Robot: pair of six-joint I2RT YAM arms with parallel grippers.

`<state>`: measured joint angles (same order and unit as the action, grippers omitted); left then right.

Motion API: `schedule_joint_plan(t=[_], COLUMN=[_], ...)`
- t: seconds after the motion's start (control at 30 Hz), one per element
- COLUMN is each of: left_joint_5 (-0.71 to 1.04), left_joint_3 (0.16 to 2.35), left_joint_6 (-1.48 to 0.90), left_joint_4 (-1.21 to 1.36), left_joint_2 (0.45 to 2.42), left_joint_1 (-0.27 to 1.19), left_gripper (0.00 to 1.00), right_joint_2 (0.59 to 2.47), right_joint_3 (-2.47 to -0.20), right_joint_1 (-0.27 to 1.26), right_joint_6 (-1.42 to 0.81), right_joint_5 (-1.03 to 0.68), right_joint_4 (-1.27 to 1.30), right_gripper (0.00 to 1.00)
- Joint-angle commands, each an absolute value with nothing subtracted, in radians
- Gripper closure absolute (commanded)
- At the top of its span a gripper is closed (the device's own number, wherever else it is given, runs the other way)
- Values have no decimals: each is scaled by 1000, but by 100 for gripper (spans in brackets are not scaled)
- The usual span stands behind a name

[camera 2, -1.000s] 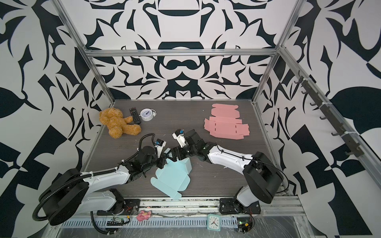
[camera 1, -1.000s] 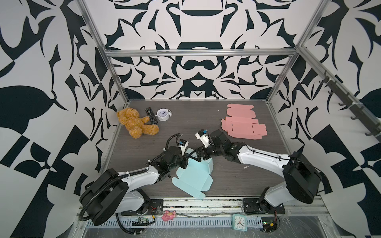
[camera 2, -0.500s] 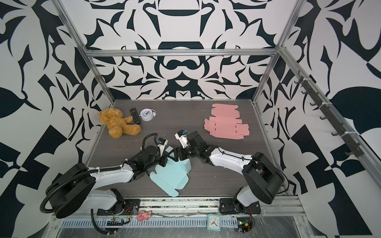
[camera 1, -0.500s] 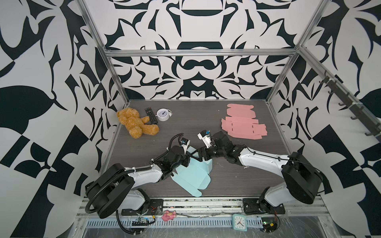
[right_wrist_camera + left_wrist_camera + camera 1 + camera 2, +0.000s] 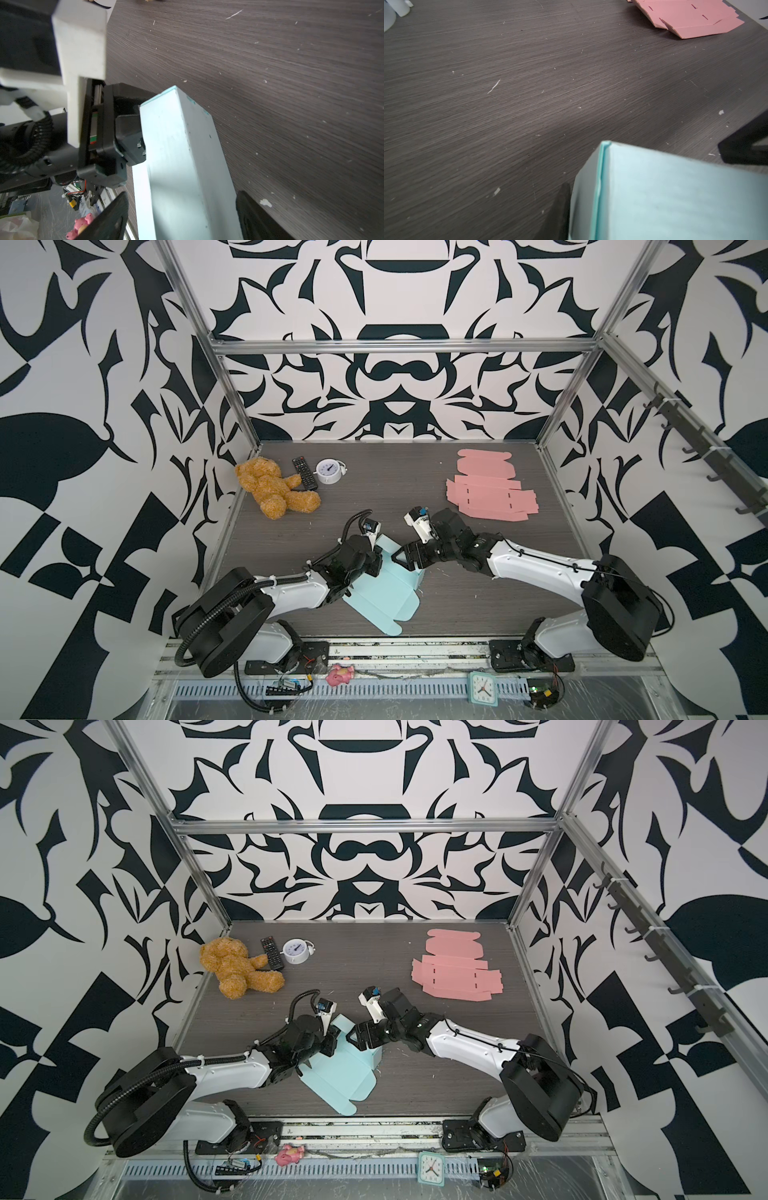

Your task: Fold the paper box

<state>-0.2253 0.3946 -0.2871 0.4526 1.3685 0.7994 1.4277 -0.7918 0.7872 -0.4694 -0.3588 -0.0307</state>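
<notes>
A robotics lab cell: aluminium frame point(image 5: 399, 346), black-and-white patterned walls point(image 5: 83, 364), dark tabletop point(image 5: 374, 497), exposed electronics point(image 5: 542, 691).

Open tabletop point(image 5: 386, 485) between teddy bear point(image 5: 270, 489) and pink sheets point(image 5: 490, 493)

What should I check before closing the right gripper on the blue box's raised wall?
1. The right gripper straddles the raised wall of the blue box: ok.
2. Its jaws are closed on that wall: not ok, a gap shows.
3. The left gripper holds the wall's end: cannot tell.
4. The wall stands upright: ok.
5. The pink blanks lie clear of both arms: ok.
</notes>
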Motion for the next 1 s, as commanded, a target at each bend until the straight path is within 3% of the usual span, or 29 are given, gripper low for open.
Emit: schedule_joint_plan(t=[0.0, 0.4, 0.97], left_joint_5=[-243, -260, -240], left_joint_3=[367, 304, 275], left_joint_6=[-309, -371, -539], left_joint_4=[461, 419, 55], left_joint_2=[1361, 1282, 917], left_joint_1=[803, 824, 861], left_gripper=[72, 66, 58], right_joint_2=[1410, 1455, 1494], right_joint_3=[-827, -880, -920], right_joint_1=[795, 818, 817], right_joint_6=[-439, -406, -392], right_joint_5=[-325, -277, -248], right_joint_4=[-66, -115, -146], right_gripper=[18, 18, 27])
